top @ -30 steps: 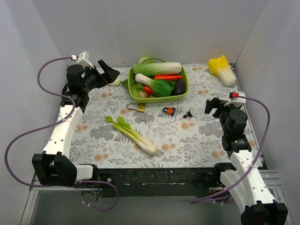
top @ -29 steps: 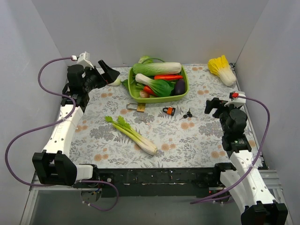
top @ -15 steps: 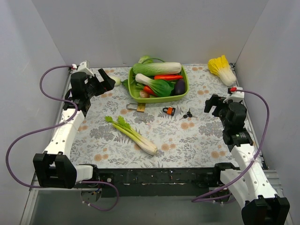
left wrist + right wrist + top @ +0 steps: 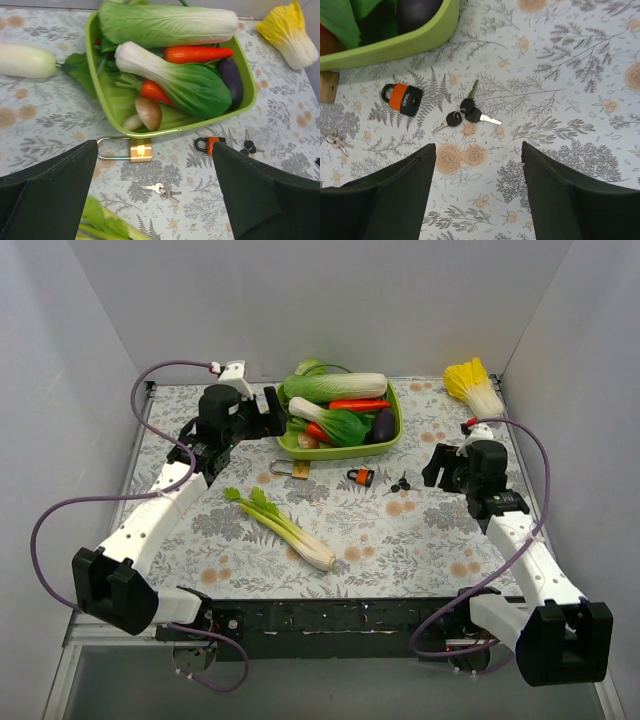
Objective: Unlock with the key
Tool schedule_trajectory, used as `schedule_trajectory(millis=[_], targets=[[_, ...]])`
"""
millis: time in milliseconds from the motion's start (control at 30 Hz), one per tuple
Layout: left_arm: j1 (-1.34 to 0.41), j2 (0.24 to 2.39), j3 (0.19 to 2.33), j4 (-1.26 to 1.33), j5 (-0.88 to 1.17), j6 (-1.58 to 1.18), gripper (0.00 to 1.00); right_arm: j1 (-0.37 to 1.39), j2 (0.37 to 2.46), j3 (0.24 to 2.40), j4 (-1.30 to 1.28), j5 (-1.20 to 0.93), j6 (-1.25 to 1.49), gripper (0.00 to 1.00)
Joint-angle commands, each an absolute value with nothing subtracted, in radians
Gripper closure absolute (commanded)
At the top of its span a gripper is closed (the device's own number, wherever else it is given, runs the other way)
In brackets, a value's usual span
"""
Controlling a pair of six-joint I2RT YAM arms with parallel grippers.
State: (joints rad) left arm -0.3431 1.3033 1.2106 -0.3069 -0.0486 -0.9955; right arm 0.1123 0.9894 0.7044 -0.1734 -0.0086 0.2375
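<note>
black-headed key [image 4: 470,114] beside red padlock [image 4: 402,98]; silver bits [image 4: 161,190], maybe keys, nearby; right hand [image 4: 477,145] wide, left hand [image 4: 154,144] wide.

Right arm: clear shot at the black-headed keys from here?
Probably yes. The black-headed keys lie flat on bare tablecloth just ahead of the open right gripper, with nothing between them; the red padlock sits apart to one side.

A robotics lab cell: plain grey walls [image 4: 300,300] box in a floral-clothed table [image 4: 420,540], with the cabled left arm [image 4: 150,525] and right arm [image 4: 515,535] bolted at its near edge.
</note>
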Motion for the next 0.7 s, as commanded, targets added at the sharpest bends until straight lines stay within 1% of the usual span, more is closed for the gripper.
schedule_trajectory(millis=[0, 167, 333, 467, 667], targets=[[-0.393, 1.341, 1.255, -0.37, -0.055, -0.971, 0.02, 0.123, 1.109, 0.744, -0.176, -0.129, 0.274, 0.26], [-0.394, 1.345, 1.118, -0.284, 0.104, -1.003, 0.02, 0.169, 1.218, 0.732, -0.092, -0.143, 0.317, 0.27], [-0.4, 1.347, 1.1, -0.236, 0.218, -1.032, 0.02, 0.176, 1.354, 0.747, -0.012, -0.141, 0.341, 0.3], [-0.4, 1.342, 1.088, -0.232, 0.195, -1.026, 0.02, 0.175, 1.458, 0.796, 0.041, -0.15, 0.339, 0.35], [-0.399, 1.353, 1.086, -0.229, 0.209, -1.026, 0.02, 0.175, 1.587, 0.88, 0.044, -0.146, 0.327, 0.39]])
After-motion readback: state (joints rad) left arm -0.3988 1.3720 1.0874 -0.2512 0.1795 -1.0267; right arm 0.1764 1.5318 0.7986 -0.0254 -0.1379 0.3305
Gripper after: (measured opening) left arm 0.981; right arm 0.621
